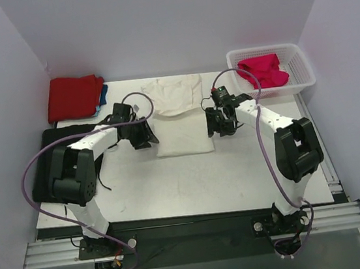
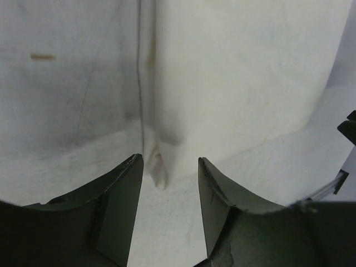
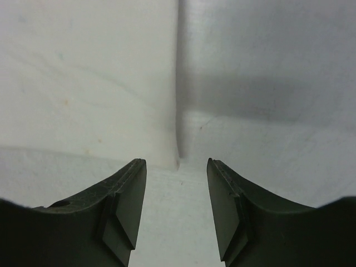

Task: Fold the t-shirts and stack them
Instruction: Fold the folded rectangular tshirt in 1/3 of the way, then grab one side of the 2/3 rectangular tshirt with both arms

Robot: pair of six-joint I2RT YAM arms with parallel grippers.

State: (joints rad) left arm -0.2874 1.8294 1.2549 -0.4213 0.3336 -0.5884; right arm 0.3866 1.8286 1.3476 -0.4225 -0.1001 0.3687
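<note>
Only overhead shows red shirt [image 1: 73, 97], pink shirt [image 1: 262, 70]; wrists: cream shirt [image 2: 239, 83] corners.

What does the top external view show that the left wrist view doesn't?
Only top external: the red shirt folded at the back left, the pink shirt in the white basket, the black mat, and the right gripper at the right edge of the cream shirt. Only left wrist: a small puckered corner of that shirt lying between the open fingers. Both: the cream shirt, the table and the left gripper.
</note>
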